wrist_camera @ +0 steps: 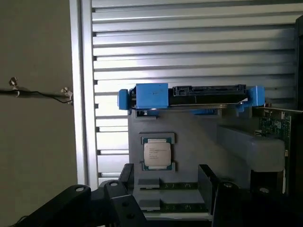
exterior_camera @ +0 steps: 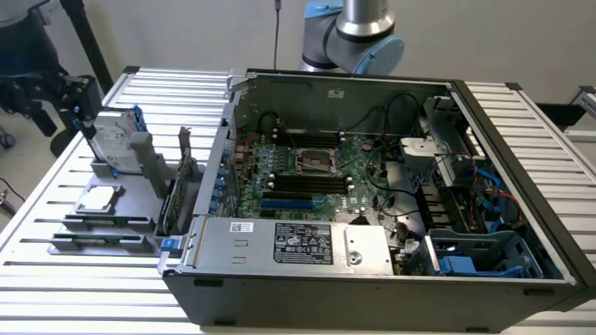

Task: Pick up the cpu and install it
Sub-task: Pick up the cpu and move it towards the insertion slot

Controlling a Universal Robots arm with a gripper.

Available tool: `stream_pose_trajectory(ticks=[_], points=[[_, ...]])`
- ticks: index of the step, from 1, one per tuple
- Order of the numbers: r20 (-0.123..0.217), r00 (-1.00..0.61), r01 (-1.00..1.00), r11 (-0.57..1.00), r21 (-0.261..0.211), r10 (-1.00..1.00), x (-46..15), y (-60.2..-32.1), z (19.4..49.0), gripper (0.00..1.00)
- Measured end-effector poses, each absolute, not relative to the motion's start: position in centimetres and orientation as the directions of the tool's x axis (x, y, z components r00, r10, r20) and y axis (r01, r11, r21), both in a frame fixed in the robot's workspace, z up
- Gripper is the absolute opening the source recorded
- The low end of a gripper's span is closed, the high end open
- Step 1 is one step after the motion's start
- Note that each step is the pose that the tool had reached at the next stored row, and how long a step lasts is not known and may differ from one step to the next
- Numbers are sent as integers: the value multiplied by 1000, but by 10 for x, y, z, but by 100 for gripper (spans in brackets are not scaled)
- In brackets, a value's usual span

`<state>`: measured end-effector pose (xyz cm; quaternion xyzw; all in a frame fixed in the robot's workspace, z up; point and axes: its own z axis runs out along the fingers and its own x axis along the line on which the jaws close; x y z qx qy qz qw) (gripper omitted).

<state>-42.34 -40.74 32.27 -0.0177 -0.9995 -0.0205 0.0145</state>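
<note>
The arm [exterior_camera: 359, 31] rises behind the far wall of the open computer case [exterior_camera: 373, 293] and is cut off by the top edge of the exterior view. Its pincer [exterior_camera: 58, 112] hangs at the exterior view's far left, pointing down over the grey fixture [exterior_camera: 139, 209] on the slatted tabletop [exterior_camera: 521, 125]. The pincer is released: in the wrist view its two black fingers [wrist_camera: 127, 176] stand wide apart with nothing between them, clear of the parts below. The cpu [exterior_camera: 98, 201] lies flat in its recess of the fixture, silver top up. It is just on the near side of the upright hard drive [exterior_camera: 114, 139] with blue rails and on the far side of two memory sticks [exterior_camera: 100, 241] lying in their slots. Small grey tabs meet two of its edges; the other two border bare fixture surface. On the exterior view's right of the fixture an expansion card [exterior_camera: 177, 185] stands on edge, close to the case wall. Inside the case a square metal-framed socket [exterior_camera: 317, 162] sits mid-board among cables; what lies in it is hard to make out. The pincer's upper body is partly cut off at the exterior view's left edge, and the cpu's markings are too small to read.
</note>
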Motion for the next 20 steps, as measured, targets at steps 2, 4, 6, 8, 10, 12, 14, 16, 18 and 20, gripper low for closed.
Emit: stream_pose_trajectory(ticks=[2, 4, 6, 8, 10, 12, 14, 16, 18, 20], points=[[33, -999, 31, 999, 40, 30, -424, -409, 319, 65], [35, -999, 26, 999, 40, 25, -426, -409, 316, 65], [36, -999, 21, 999, 40, 20, -427, -410, 312, 65], [36, -999, 14, 999, 40, 12, -428, -411, 308, 65], [36, -999, 5, 999, 40, 4, -429, -411, 305, 65], [36, -999, -8, 999, 40, -9, -430, -411, 301, 65], [36, -999, -22, 999, 40, -23, -430, -411, 297, 65], [36, -999, -37, 998, 40, -39, -431, -411, 294, 65], [36, -998, -55, 998, 40, -56, -431, -411, 290, 65], [36, -997, -71, 997, 40, -72, -431, -411, 286, 65]])
